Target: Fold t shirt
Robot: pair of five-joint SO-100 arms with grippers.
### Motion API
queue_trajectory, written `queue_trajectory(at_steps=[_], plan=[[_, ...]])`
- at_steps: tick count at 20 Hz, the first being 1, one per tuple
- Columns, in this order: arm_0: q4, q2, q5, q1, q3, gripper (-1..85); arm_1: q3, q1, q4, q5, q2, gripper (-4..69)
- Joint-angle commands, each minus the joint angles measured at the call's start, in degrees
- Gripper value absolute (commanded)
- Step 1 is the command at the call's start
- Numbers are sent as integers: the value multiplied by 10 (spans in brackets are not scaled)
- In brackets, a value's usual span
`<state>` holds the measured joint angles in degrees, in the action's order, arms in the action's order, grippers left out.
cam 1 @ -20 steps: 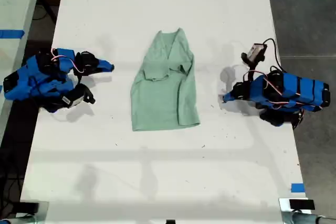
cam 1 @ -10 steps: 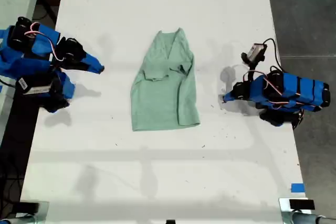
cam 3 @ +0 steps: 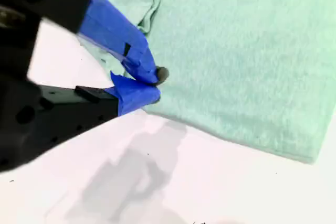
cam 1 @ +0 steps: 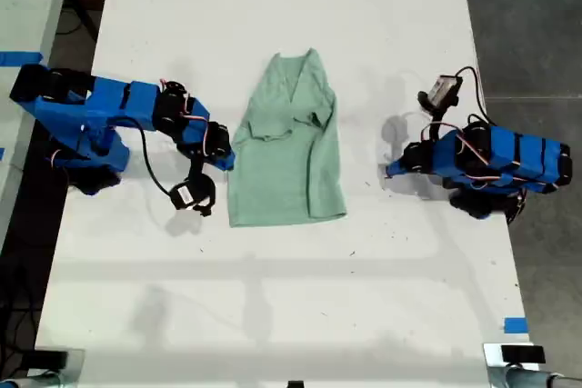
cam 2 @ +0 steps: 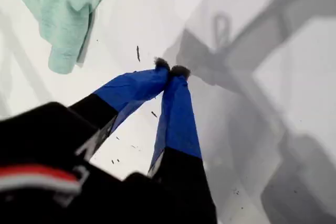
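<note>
T shirt (cam 1: 285,144), seemingly folded lengthwise

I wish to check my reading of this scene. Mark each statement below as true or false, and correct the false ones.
1. The pale mint-green cloth t shirt lies on the white table between the two blue arms. True.
2. My first gripper is shut over bare table, apart from the t shirt. True.
3. My second gripper is far from the t shirt. False: it is at the t shirt's edge, on the exterior view's left.
4. The t shirt is spread out with both sleeves open. False: its sides are folded in over the body.
5. The neckline points to the exterior view's bottom. False: it points to the top.
</note>
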<state>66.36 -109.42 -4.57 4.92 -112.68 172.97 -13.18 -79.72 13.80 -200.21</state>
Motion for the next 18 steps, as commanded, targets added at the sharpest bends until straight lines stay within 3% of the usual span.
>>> queue_trajectory(at_steps=[1,8,12,18], plan=[[-74,-21,-9,7,-61,-2,6,5,-4,-4,-6,12],[-157,25,-18,-8,-117,143,6,5,-3,-4,-6,12],[-171,62,-20,-19,-106,143,6,5,-3,-4,-6,12],[-138,116,-43,-18,-90,119,6,5,-3,-4,-6,12]])
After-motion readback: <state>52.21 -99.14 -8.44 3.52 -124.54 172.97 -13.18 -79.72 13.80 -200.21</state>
